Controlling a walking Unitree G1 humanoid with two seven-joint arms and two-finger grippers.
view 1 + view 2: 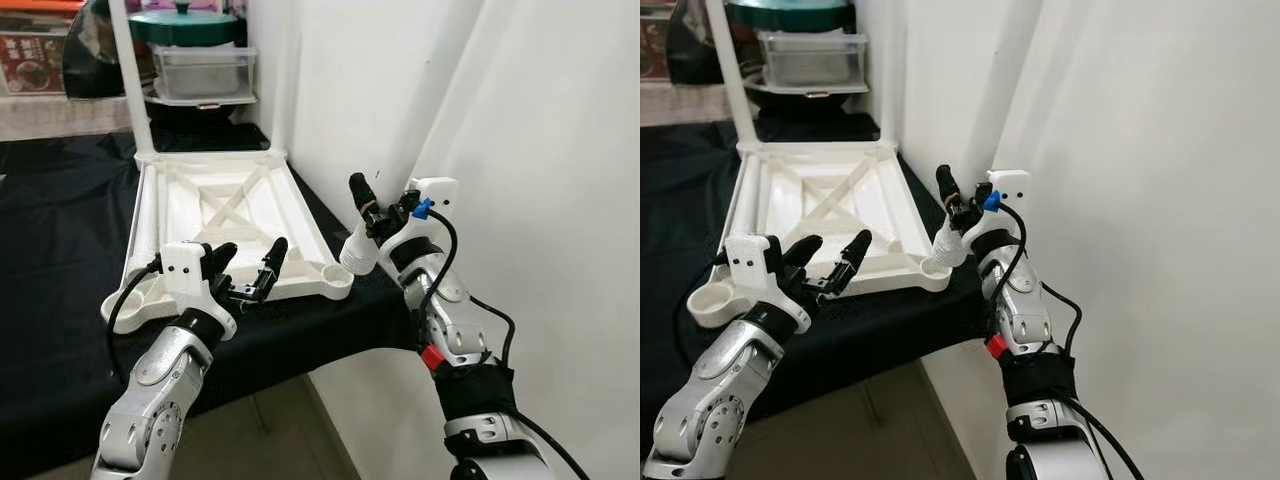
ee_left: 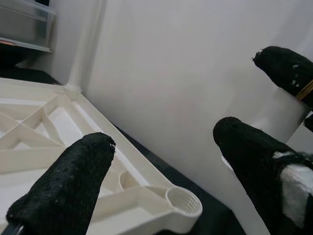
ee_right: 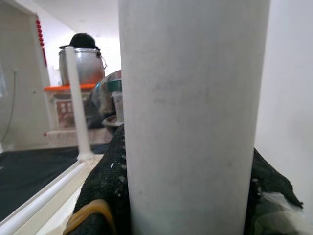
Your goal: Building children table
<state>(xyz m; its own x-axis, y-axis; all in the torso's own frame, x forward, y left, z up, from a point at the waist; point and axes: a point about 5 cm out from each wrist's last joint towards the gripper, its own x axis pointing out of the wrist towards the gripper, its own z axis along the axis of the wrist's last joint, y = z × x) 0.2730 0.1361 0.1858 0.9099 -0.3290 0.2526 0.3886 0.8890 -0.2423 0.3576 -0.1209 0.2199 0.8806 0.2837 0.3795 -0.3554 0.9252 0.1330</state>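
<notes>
In the left eye view, the white plastic tabletop (image 1: 225,215) lies upside down on a desk (image 1: 60,230) draped in black cloth, its ribbed underside up so the corner sockets can take legs; two legs (image 1: 130,80) already stand upright in the far left and far right corners. The right tool (image 1: 385,220) is closed around a third table leg (image 1: 420,130), holding it tilted with its lower end just beside the near right socket (image 1: 335,272), presumably to line it up for insertion. The left tool (image 1: 250,270) hovers over the near edge of the tabletop with fingers spread wide and nothing between them, likely ready to steady the top. In the right eye view, the same arrangement shows, with the empty near left socket (image 1: 712,298) visible and a clear bin (image 1: 810,58) under a green lid at the back. In the left wrist view, the spread black fingers (image 2: 63,191) frame the threaded near right socket (image 2: 185,203) against the white wall (image 2: 171,73), and the leg's end sits just beyond it. In the right wrist view, the held leg (image 3: 193,112) rises close before the lens between padded black fingers (image 3: 105,191), while one standing leg (image 3: 77,103) appears farther off.
</notes>
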